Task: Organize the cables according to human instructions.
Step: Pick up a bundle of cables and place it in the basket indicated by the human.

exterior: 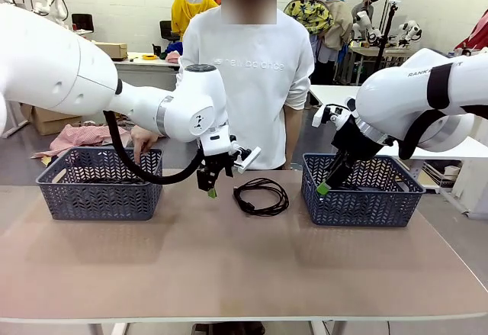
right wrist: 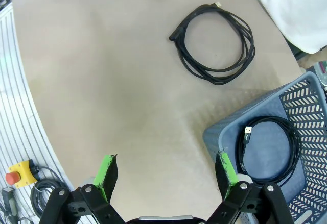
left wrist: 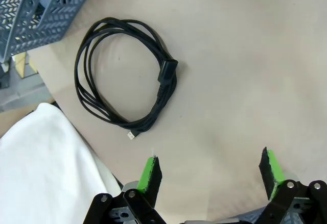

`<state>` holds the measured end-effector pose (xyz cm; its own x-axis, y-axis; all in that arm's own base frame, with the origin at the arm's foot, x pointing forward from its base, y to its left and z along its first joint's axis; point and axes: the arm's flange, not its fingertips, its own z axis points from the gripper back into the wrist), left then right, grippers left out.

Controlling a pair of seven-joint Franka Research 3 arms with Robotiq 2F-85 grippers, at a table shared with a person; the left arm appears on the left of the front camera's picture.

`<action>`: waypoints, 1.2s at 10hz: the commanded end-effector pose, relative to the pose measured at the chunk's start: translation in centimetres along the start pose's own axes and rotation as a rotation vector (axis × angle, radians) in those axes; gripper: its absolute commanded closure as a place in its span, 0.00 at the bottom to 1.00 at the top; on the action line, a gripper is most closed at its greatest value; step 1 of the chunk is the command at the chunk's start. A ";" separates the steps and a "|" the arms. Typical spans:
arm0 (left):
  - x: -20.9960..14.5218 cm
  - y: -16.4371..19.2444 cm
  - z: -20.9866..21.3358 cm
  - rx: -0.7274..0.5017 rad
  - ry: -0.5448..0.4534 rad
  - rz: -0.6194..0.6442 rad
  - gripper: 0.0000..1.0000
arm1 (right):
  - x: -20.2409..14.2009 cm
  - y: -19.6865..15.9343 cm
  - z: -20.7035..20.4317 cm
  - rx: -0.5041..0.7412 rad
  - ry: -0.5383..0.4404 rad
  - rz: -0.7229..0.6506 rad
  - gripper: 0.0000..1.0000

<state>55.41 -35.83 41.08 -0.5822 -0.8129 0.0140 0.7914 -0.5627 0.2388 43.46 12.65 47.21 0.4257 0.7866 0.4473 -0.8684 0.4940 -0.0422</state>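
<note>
front view, left to right: the person's hand (exterior: 142, 141) rests with its fingers pointing down at the far rim of the left basket (exterior: 99, 185). beside it the left gripper (exterior: 210, 184) hangs just above the table (exterior: 229, 266), tilted down toward the coiled cable (exterior: 261, 196), which lies flat near the far table edge between the two baskets. the right gripper (exterior: 326, 185) angles down in front of the right basket's (exterior: 358, 201) near-left corner.

handling: the coiled cable is judged light, limp and slightly springy; loops may slump or unwind when lifted. the best hold is judged to be across the bundled strands next to the plug (left wrist: 168, 71), where the turns lie tightest.

left wrist view: the left gripper's fingers (left wrist: 149, 175) stand spread wide, holding nothing, with bare table between them and the coil near, ahead and to one side.

right wrist view: the right gripper's fingers (right wrist: 107, 170) also stand spread and empty; one pad sits over the basket rim. a second cable (right wrist: 273, 147) already lies coiled inside that basket.
</note>
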 end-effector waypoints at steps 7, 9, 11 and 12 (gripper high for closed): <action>-0.5 1.0 -0.3 0.017 -0.002 -0.048 0.00 | 0.3 -0.3 0.1 -0.004 0.000 -0.001 0.00; -0.8 2.9 -1.4 0.001 0.002 -0.159 0.00 | 0.3 -0.3 0.1 -0.004 0.000 -0.001 0.00; -0.6 4.2 -2.5 -0.031 -0.015 -0.275 0.00 | 0.3 -0.3 0.1 -0.004 0.000 -0.001 0.00; -0.4 4.8 -3.1 -0.051 -0.021 -0.330 0.00 | 0.3 -0.3 0.1 -0.004 0.000 -0.001 0.00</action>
<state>58.90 -38.26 38.67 -0.7663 -0.6422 -0.0206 0.6240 -0.7514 0.2146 43.47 12.65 47.21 0.4258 0.7865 0.4473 -0.8684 0.4941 -0.0422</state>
